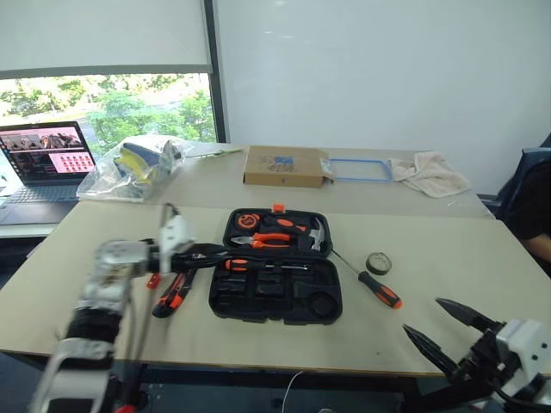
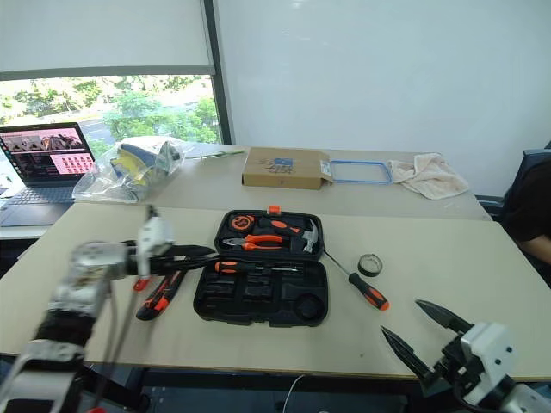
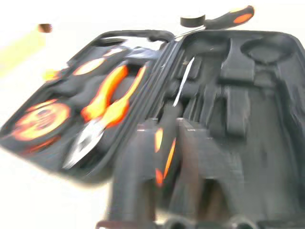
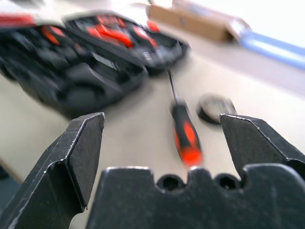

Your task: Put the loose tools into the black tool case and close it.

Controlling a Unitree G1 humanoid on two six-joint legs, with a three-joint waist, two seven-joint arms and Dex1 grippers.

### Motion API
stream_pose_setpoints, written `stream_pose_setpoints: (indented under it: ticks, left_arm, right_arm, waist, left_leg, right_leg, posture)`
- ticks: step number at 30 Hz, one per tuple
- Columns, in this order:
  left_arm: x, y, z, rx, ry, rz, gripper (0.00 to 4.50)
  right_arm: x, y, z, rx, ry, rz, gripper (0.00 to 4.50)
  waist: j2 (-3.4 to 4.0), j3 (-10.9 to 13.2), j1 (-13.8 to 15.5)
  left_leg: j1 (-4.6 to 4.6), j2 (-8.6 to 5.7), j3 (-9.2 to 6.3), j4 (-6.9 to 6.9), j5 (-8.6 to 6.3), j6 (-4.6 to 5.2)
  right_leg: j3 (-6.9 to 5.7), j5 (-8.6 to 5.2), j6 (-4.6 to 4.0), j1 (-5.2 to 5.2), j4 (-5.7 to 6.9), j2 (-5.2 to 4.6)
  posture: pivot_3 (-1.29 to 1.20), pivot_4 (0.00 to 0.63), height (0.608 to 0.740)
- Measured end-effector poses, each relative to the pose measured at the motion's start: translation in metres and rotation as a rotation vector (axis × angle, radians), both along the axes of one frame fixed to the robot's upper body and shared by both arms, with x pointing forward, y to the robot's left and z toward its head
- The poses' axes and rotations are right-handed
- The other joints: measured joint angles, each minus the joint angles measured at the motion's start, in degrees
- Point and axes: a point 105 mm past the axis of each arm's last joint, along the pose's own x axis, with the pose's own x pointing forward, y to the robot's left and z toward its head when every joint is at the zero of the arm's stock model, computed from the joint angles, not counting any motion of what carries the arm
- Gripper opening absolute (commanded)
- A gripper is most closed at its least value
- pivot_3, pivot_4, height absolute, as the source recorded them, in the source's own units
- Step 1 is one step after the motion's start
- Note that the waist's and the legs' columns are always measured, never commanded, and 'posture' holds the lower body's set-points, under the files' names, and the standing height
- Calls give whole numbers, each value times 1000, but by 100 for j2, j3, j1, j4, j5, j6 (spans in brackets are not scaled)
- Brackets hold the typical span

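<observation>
The case point(image 1: 275, 297) is lying open mid-table; a screwdriver point(image 1: 373, 284) is lying just right of it, light, stiff, best taken by its rubbery handle; the right gripper point(image 1: 448, 331) is gaping empty; the left gripper point(image 1: 207, 252) is blurred, so I cannot tell.

The left gripper point(image 3: 164, 157) was smeared with blur, its finger gap unreadable. The laptop point(image 1: 43, 163) was cut off by the picture's edge.

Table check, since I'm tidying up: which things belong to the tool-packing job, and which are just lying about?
Job: black tool case, open; screwdriver; tape roll; utility knife; screwdriver in the case.
Lying about: cardboard box, towel, laptop, plastic bag.
</observation>
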Motion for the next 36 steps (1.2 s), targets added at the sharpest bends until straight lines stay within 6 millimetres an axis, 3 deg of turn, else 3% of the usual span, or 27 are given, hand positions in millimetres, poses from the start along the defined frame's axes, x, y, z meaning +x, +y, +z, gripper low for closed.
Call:
stream_pose_setpoints:
  ticks: [6,7,10,14,17,23,27,33,34,36]
  left_arm:
    - [-53,60,-34,-36,205,162,4300]
    - [-59,67,-35,-52,214,193,4405]
    - [-71,75,-32,-80,217,235,4405]
    - [-78,67,-26,-103,203,208,4405]
    - [-77,52,-22,-145,178,179,4405]
    - [-74,26,-15,-170,150,111,4405]
    - [-75,12,-11,-174,134,63,4500]
    - [-75,9,-12,-176,136,52,4500]
    - [-75,9,-12,-176,136,53,4500]
    - [-75,8,-12,-176,136,52,4500]
  right_arm:
    - [-13,-24,-26,-10,116,-58,4500]
    - [-11,-27,-27,-21,124,-57,4500]
    - [11,-24,-15,-53,101,-9,4500]
    - [47,-15,1,-106,144,56,4500]
    - [78,-2,3,-162,244,114,4500]
    - [117,12,-5,-197,347,122,4500]
    - [137,19,-9,-225,382,118,3346]
    - [138,21,-16,-232,421,146,1275]
    - [138,20,-16,-233,419,144,1048]
    - [136,17,-17,-229,421,137,1034]
  waist:
    - [5,2,2]
    - [7,5,21]
    - [16,11,24]
    - [21,16,15]
    - [24,19,32]
    - [21,22,18]
    - [22,22,8]
    - [22,22,13]
    - [22,22,12]
    - [22,22,20]
  left_leg:
    - [1,2,3,-9,-3,4]
    - [1,3,3,-8,-3,3]
    - [6,0,4,0,1,-2]
    - [8,6,3,13,8,-9]
    - [5,7,2,11,14,-17]
    - [-8,-2,3,-12,13,-15]
    - [-43,-3,3,-15,15,-20]
    - [-81,-6,2,-12,30,-45]
    - [-80,-7,3,-10,27,-41]
    - [-82,-9,3,-11,26,-39]
  right_leg:
    - [-8,-7,1,-1,-14,-12]
    - [-11,-7,2,-1,-12,-21]
    - [-13,-7,5,11,-14,-41]
    - [-18,-10,13,18,-5,-41]
    - [-23,-2,-4,13,-2,-18]
    - [-17,-1,-10,-7,-6,-3]
    - [-21,-1,-10,-44,-6,0]
    - [-32,4,-2,-59,-10,2]
    - [-32,5,0,-57,-11,1]
    - [-32,6,2,-55,-18,0]
  posture:
    - [0,150,740]
    - [0,150,740]
    - [0,150,740]
    - [0,150,740]
    - [0,150,740]
    - [0,150,740]
    - [0,150,740]
    - [0,150,740]
    - [0,150,740]
    - [0,150,740]
